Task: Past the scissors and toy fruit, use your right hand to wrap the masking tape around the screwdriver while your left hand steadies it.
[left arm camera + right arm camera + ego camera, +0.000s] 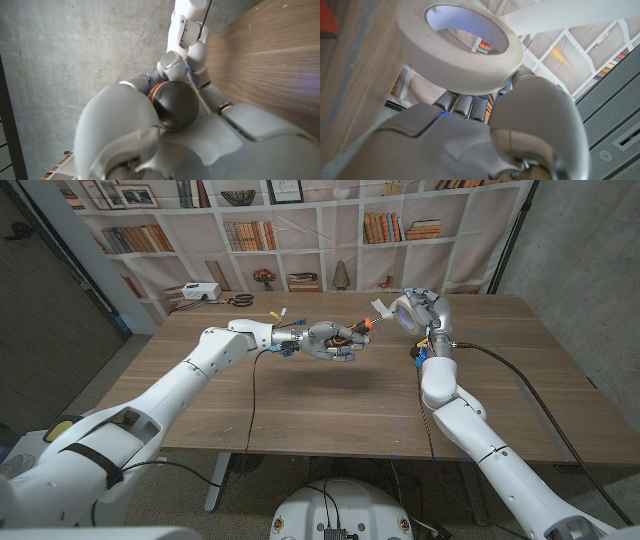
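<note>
My left hand [333,341] is raised above the middle of the wooden table [330,405] and grips a screwdriver [357,331] with an orange and black handle. The handle's round black butt [173,105] sits between that hand's fingers [195,57] in the left wrist view. My right hand [424,312] hovers just right of it, holding a roll of masking tape [404,313]. A short loose strip of tape [381,305] runs from the roll toward the screwdriver's shaft. The cream roll [460,47] is gripped by my right hand [485,125] in the right wrist view.
At the table's back left stand a white box [200,291] and dark scissors [240,300]. Small coloured items [283,313] are fixed on my left wrist. A black cable [500,355] crosses the table's right side. A bookshelf backdrop rises behind the table.
</note>
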